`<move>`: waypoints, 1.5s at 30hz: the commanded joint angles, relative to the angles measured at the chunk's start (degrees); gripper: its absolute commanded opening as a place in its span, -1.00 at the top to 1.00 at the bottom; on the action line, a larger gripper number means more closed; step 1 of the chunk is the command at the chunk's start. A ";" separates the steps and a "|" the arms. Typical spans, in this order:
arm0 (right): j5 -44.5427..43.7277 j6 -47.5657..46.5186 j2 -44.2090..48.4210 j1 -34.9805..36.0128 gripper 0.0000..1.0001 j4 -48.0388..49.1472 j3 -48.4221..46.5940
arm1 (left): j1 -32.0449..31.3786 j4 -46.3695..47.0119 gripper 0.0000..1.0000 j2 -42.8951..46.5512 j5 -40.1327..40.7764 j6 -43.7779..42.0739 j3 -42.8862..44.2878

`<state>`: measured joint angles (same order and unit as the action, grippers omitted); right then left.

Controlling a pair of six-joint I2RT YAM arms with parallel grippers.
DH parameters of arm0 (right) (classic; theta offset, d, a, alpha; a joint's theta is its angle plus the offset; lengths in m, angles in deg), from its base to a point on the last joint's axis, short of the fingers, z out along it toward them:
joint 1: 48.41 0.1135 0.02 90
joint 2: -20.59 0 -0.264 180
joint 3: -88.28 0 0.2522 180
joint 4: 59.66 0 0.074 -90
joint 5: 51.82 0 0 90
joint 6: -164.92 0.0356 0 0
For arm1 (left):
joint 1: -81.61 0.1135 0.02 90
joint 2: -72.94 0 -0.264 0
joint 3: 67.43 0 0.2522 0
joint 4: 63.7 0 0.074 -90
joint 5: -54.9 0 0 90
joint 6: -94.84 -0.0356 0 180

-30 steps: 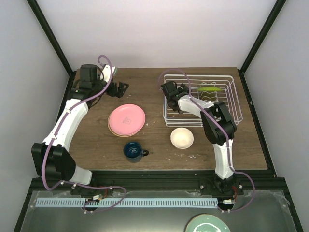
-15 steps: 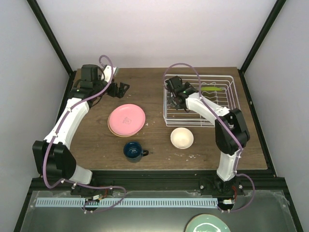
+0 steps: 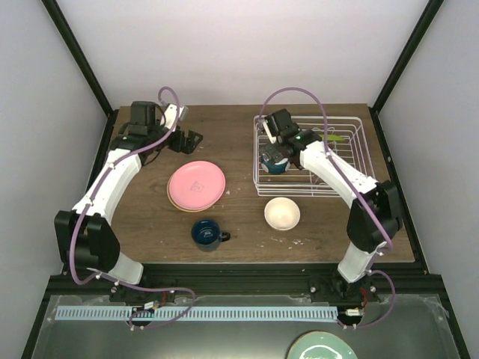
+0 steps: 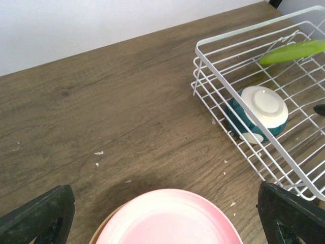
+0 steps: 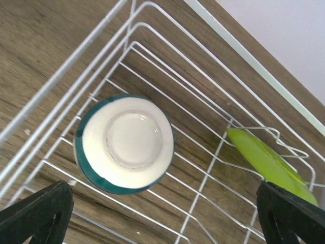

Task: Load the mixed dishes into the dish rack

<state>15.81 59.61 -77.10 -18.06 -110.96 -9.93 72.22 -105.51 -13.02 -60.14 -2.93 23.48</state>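
The white wire dish rack [image 3: 352,161] stands at the back right. A lime green plate [image 3: 327,139] stands upright in it. A cream bowl with a teal outer side [image 3: 274,161] lies upside down in its left end. My right gripper [image 3: 284,148] is open and empty just above that bowl [image 5: 129,140]. A pink plate [image 3: 196,184] lies on a peach-tan plate [image 3: 174,200]. A dark blue mug [image 3: 207,232] and a second cream bowl [image 3: 282,213] sit on the table. My left gripper [image 3: 191,140] is open and empty behind the pink plate [image 4: 152,223]. The woven yellow plate is out of view.
A pale teal plate [image 3: 322,348] lies on the grey shelf below the table's near edge. Black frame posts stand at the table's back corners. Small crumbs lie on the wood beside the rack [image 4: 228,35]. The green plate [image 4: 294,51] leans against the rack's dividers.
My right gripper has drawn up and back from the teal-sided bowl, which lies upside down in the rack. The left arm has barely moved.
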 commanded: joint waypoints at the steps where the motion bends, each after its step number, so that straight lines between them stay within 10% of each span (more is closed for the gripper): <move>1: 9.00 6.31 -1.03 -2.21 -1.00 -2.16 -5.71 | -2.62 -2.61 -1.00 -1.26 2.19 -3.27 2.06; 17: 14.62 26.65 -7.05 -16.36 -1.00 -12.61 -21.93 | -15.66 -3.99 -1.00 -14.31 12.01 -4.82 15.29; 45: 27.58 14.09 -7.58 -10.37 -1.00 -17.10 -2.99 | -15.62 -5.88 -1.00 -16.94 15.38 -5.44 16.48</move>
<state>42.26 73.99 -82.35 -30.89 -130.35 -12.88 56.44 -111.17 -30.48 -45.43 -7.87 40.81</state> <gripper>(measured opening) 0.999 0.998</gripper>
